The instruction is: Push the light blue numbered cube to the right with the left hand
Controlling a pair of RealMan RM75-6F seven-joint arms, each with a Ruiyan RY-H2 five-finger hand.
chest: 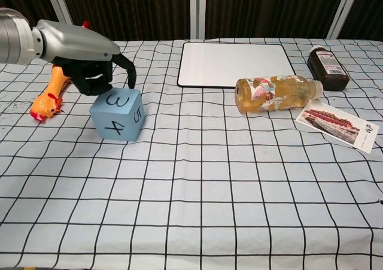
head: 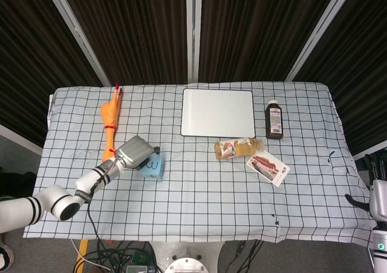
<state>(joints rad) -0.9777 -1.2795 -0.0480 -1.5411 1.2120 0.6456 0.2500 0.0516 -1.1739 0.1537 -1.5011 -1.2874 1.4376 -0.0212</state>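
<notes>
- The light blue numbered cube (chest: 117, 115) sits on the checkered tablecloth (chest: 197, 210), on the robot's left side. It shows a 4 in front, a 3 on top and a 5 on its side.
- The left hand (chest: 93, 72) is right behind the cube. Its dark fingers (chest: 128, 67) curl down and touch the cube's top back edge. It holds nothing; it only presses on the cube.
- A yellow rubber chicken (chest: 49, 96) lies just behind the hand.
- A tea bottle (chest: 278, 93) lies on its side, well apart to the right, with a picture card (chest: 337, 125) beside it.
- A white board (chest: 234, 63) and a dark brown bottle (chest: 327, 66) lie farther back.
- The right hand (head: 379, 188) waits off the table's edge. It is wide open.
</notes>
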